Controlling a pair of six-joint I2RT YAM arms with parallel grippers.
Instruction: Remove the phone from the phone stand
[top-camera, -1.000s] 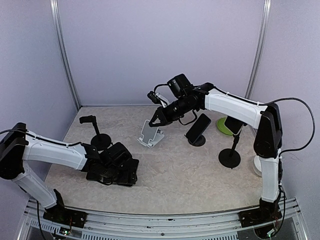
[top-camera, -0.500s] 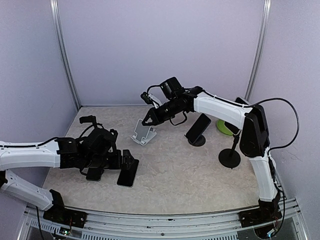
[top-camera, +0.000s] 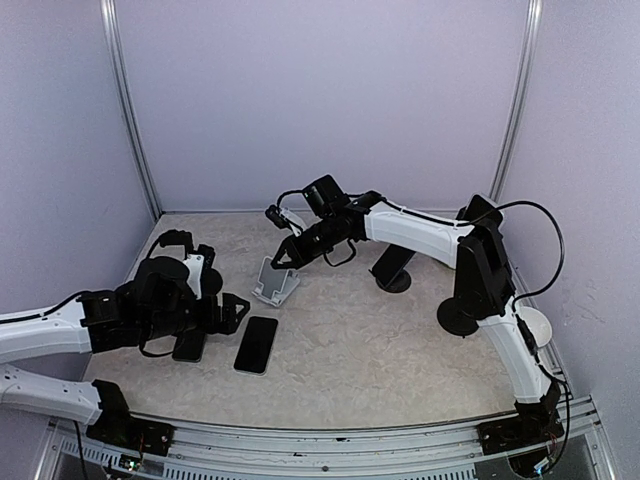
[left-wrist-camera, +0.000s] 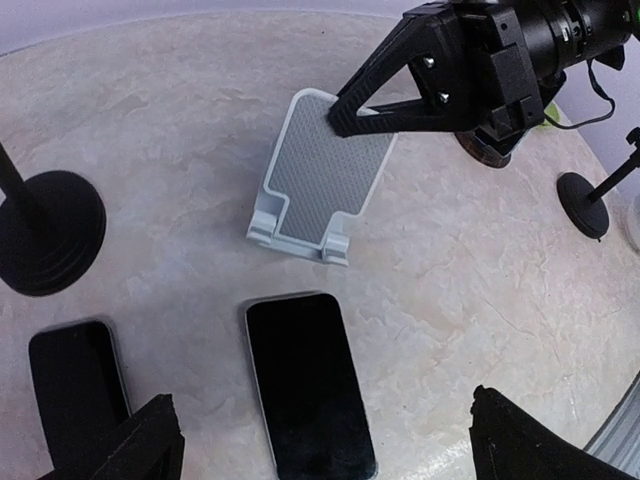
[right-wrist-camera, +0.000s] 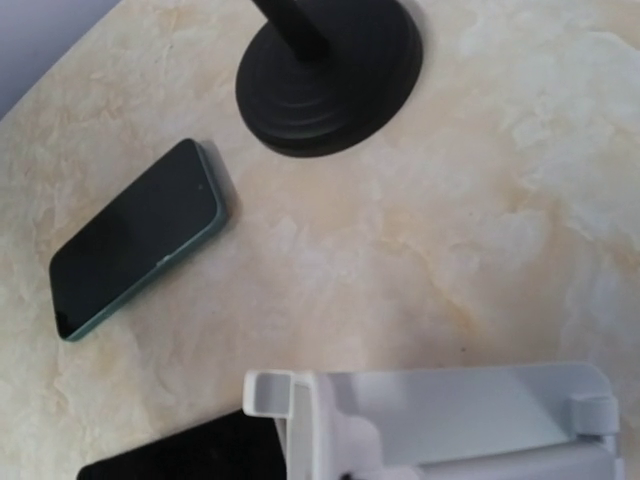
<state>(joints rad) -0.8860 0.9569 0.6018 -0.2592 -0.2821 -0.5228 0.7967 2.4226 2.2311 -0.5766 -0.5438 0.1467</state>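
**Phone (left-wrist-camera: 310, 395) off the phone stand (left-wrist-camera: 325, 175)**

I see the phone lying flat on the table (left-wrist-camera: 480, 280), just in front of the white phone stand and not touching it. My left gripper (left-wrist-camera: 330, 440) hangs above the phone, fingers spread wide. The right gripper (left-wrist-camera: 345, 118) pinches the phone stand's top edge

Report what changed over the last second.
The left hand rose from the phone and drew back left, leaving it flat on the table. The right hand lowered the white stand leftward. The black stands stayed put.
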